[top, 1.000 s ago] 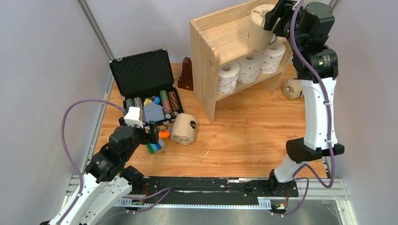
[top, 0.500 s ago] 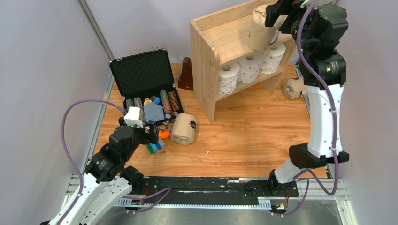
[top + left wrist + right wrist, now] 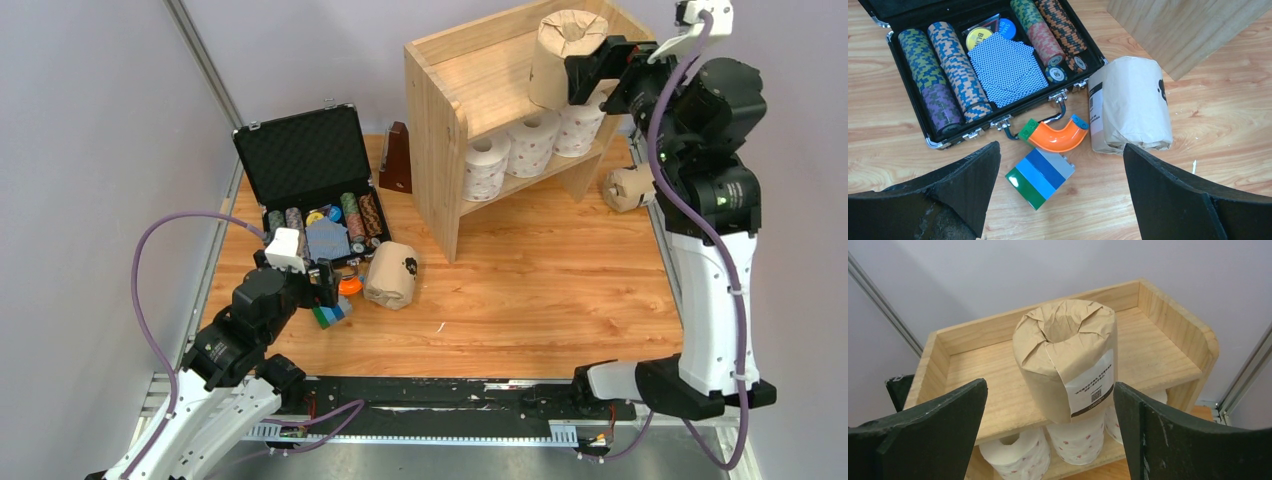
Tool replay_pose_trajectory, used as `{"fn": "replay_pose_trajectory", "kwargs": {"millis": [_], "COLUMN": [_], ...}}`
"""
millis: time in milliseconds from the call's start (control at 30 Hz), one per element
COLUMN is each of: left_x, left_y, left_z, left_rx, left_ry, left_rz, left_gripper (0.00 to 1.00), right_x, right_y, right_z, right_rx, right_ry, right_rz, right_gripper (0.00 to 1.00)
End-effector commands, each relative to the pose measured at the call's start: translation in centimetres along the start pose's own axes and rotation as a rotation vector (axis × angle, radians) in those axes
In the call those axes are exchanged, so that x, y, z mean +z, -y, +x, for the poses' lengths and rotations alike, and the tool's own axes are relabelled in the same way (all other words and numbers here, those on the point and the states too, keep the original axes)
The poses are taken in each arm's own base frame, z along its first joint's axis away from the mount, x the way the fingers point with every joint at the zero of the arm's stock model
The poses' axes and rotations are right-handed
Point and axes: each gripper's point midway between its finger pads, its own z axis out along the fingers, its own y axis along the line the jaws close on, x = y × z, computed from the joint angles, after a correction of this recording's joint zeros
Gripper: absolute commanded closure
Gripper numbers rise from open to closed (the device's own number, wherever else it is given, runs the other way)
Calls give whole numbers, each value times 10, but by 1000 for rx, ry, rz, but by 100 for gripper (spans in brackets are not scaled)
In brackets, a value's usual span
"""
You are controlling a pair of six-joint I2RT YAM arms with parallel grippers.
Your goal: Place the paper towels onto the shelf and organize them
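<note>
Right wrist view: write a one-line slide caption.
Open right gripper faces a kraft-wrapped paper towel roll upright on the pine shelf's top tier, white rolls below.

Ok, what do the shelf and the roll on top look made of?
Shelf: pale bare wood, probably pine, matte; grain lines show. Roll: tan kraft paper wrap, matte, creased and pleated into the top, with a white printed label.

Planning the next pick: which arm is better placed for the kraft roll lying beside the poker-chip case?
Left: the left tool, open, hovers near that kraft roll; the right tool is up at the shelf.
</note>
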Motion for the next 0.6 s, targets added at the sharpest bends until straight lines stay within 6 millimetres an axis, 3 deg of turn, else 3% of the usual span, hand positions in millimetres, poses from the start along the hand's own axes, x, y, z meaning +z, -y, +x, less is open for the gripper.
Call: {"fn": "replay_pose_trajectory", "kwargs": {"millis": [0, 133, 233, 567], "left_x": [1, 0, 0, -2], "left_y": [5, 5, 4, 2], "left_z": [-8, -9, -9, -10], "left_rx": [7, 6, 5, 3], "left_ry": [31, 36, 38, 44], "left_rz": [26, 28, 23, 12], "left_gripper": [0, 0, 0, 0], "right_x": [22, 36, 47, 79], "right_y": [6, 10, 23, 59], "right_z": [24, 38, 45, 41], "right_rx": [-31, -31, -37, -90], "right_ry": [-48, -82, -84, -29], "right_rz": [11, 21, 98, 280], "right_gripper": [0, 0, 0, 1]}}
